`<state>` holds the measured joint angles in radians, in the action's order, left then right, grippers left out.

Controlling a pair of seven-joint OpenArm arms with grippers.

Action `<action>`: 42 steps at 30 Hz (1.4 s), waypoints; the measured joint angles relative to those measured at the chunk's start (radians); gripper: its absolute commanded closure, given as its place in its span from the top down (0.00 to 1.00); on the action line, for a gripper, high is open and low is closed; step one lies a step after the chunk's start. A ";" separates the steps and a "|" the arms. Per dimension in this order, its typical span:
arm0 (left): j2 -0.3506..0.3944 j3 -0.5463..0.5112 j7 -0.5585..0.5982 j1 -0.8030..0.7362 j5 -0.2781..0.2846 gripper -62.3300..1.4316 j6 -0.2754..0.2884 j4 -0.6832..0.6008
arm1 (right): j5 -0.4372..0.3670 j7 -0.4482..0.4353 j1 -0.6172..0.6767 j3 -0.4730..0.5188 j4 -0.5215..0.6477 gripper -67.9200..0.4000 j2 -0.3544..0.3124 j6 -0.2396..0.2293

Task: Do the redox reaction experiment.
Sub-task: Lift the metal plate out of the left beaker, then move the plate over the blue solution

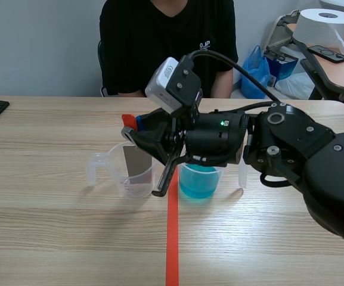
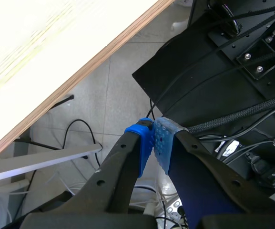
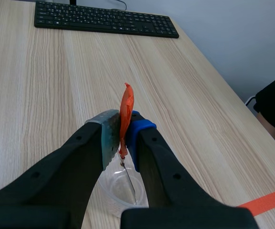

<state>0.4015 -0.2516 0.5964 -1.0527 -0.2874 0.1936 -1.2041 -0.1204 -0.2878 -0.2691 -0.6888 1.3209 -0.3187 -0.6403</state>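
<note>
Left gripper (image 2: 152, 143): clenched on nothing, pads meeting, off the table's edge above floor cables. Orange-red tape line (image 1: 172, 238) runs from the near edge nearly to the far edge. Just left of it, clear measuring cup (image 1: 137, 183). Just right, beaker of blue liquid (image 1: 198, 182), apart from the cup. Right gripper (image 3: 122, 136) reaches in from the right above the cup and grasps an orange-red tab (image 3: 126, 107). Metal strip (image 1: 137, 161) hangs from the tab into the cup. Far left, keyboard (image 3: 104, 19). Far side, person (image 1: 166, 36) seated.
</note>
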 measured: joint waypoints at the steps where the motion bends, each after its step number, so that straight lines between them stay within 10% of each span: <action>1: 0.000 0.000 0.000 0.000 0.000 0.09 0.002 0.000 | 0.000 0.005 -0.006 0.000 0.002 0.03 0.000 0.000; 17: 0.000 0.000 0.000 0.000 0.000 0.09 0.002 0.000 | -0.313 0.380 -0.065 0.043 0.201 0.03 0.000 -0.022; 34: 0.000 0.000 -0.023 0.000 0.000 0.09 0.001 0.000 | -0.765 0.946 -0.065 0.349 0.453 0.03 -0.005 -0.022; 42: 0.000 0.000 0.082 0.000 0.000 0.09 0.002 0.000 | -0.879 1.035 -0.063 0.474 0.453 0.03 -0.047 -0.022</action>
<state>0.4019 -0.2516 0.6788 -1.0527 -0.2871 0.1951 -1.2041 -0.9997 0.7467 -0.3321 -0.2146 1.7737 -0.3653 -0.6624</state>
